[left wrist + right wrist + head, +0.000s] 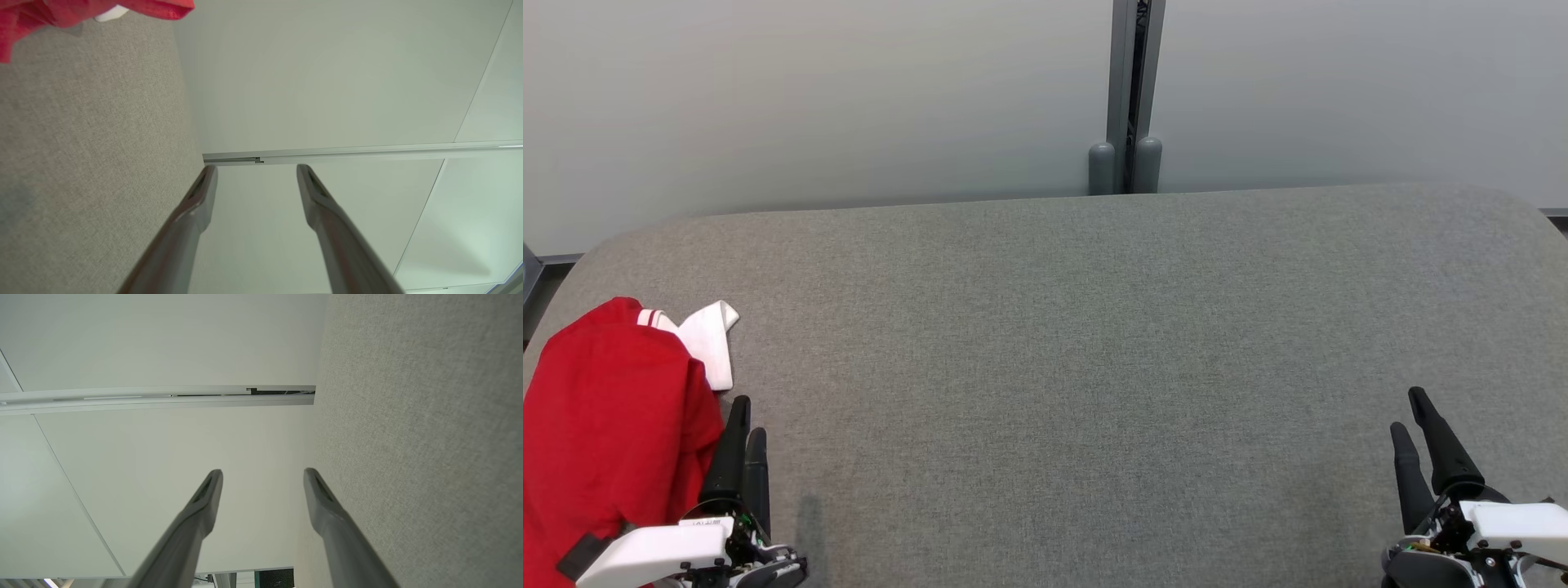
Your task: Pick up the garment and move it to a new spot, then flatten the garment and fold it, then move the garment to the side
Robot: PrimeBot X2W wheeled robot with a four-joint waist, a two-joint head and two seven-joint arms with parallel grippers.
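The red garment [605, 416] lay bunched at the left edge of the grey surface [1078, 343], just beside the left hand [749, 416]. That hand and the right hand [1408, 408] stood wide open, holding nothing.

Bright, even, diffuse light; soft faint shadows; sharp pictures.

A grey fabric table [1094, 343] stands against pale wall panels [809, 98] split by a grey post [1135, 82].
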